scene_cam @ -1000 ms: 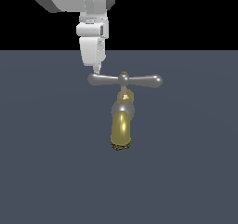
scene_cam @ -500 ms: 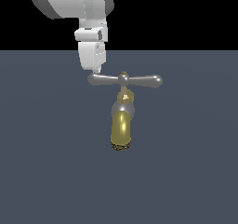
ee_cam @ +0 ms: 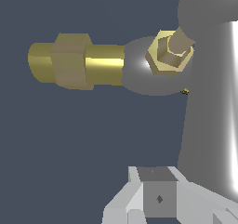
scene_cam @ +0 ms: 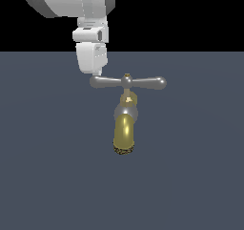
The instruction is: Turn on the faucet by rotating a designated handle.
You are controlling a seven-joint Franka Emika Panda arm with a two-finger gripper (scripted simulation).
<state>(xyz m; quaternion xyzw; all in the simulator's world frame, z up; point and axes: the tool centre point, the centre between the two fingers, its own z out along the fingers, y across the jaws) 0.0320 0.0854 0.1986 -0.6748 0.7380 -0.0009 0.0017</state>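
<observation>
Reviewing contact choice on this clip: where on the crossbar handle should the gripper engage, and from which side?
Probably the outer bulb of the handle arm on the exterior view's left, where the gripper already sits just behind it. That end lies farthest from the gold hub, so it gives the most leverage. Coming down from above suits the level bar; the faucet spout hangs clear below.

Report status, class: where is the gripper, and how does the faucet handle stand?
Gripper at handle's exterior-view-left arm tip, jaw state unclear. Handle level across faucet. Nothing in the way.
</observation>
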